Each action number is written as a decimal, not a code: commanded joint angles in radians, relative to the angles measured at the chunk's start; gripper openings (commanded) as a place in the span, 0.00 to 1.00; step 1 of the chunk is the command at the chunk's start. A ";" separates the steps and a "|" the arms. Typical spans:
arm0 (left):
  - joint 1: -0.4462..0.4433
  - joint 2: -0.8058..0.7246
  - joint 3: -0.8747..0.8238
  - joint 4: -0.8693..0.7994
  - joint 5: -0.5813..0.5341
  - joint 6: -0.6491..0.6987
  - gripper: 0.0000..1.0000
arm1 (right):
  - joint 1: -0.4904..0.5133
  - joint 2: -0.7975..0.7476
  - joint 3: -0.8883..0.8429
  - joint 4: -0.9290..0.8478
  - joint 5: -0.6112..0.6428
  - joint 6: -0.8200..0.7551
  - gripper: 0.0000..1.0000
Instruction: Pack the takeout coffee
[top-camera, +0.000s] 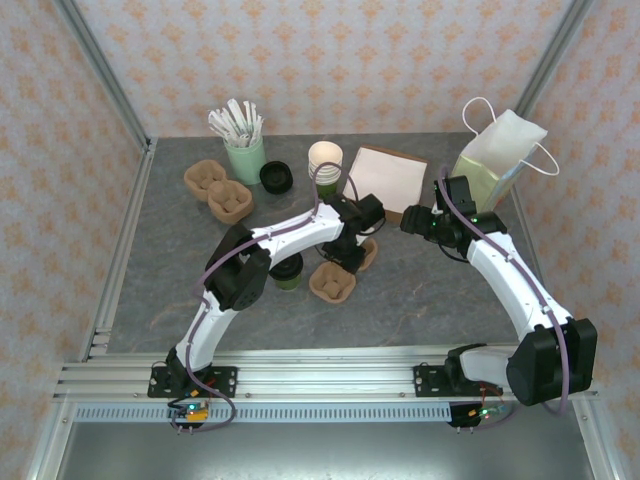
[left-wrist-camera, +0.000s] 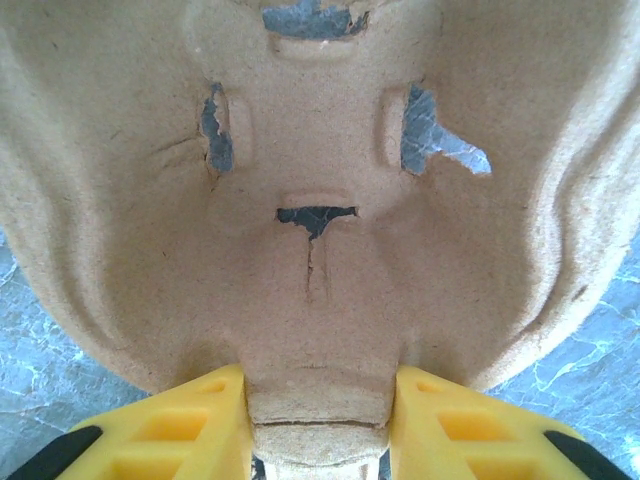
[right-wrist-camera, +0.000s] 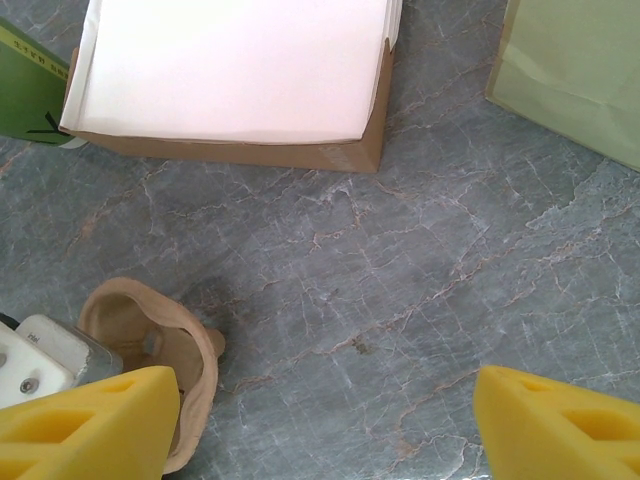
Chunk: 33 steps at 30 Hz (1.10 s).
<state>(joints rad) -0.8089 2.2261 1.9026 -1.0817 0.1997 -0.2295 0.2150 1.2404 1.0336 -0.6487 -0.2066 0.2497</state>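
The takeout coffee (top-camera: 289, 270), a green-banded cup with a black lid, stands on the table, half hidden beside the left arm's elbow. Just to its right lies a brown pulp cup carrier (top-camera: 330, 285). My left gripper (top-camera: 350, 252) is down on the carrier's far half. In the left wrist view its yellow fingers (left-wrist-camera: 180, 425) press both sides of the carrier's (left-wrist-camera: 320, 150) centre rib. My right gripper (top-camera: 415, 220) hovers open to the right of the carrier, with only bare table between its fingers (right-wrist-camera: 90, 420). The carrier's rim (right-wrist-camera: 195, 365) sits by its left finger.
A pale green paper bag (top-camera: 500, 160) stands at the back right. A brown box of white napkins (top-camera: 385, 180) lies left of it. Further left are stacked cream cups (top-camera: 325, 160), a loose black lid (top-camera: 276, 176), a mint tumbler of sticks (top-camera: 244, 155) and another pulp carrier (top-camera: 218, 188).
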 joint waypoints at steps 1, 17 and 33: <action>0.004 -0.060 0.039 -0.046 -0.035 -0.002 0.36 | 0.000 -0.012 0.005 0.012 -0.002 0.005 0.78; 0.035 -0.278 0.131 -0.017 0.001 0.009 0.33 | 0.000 -0.164 0.385 -0.231 0.095 -0.052 0.78; 0.040 -0.364 0.196 0.092 0.038 0.002 0.32 | -0.427 0.305 0.972 -0.438 0.210 -0.077 0.73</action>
<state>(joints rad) -0.7654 1.9247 2.1120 -1.0405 0.2279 -0.2192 -0.1608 1.4815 1.9415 -0.9924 -0.0139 0.1711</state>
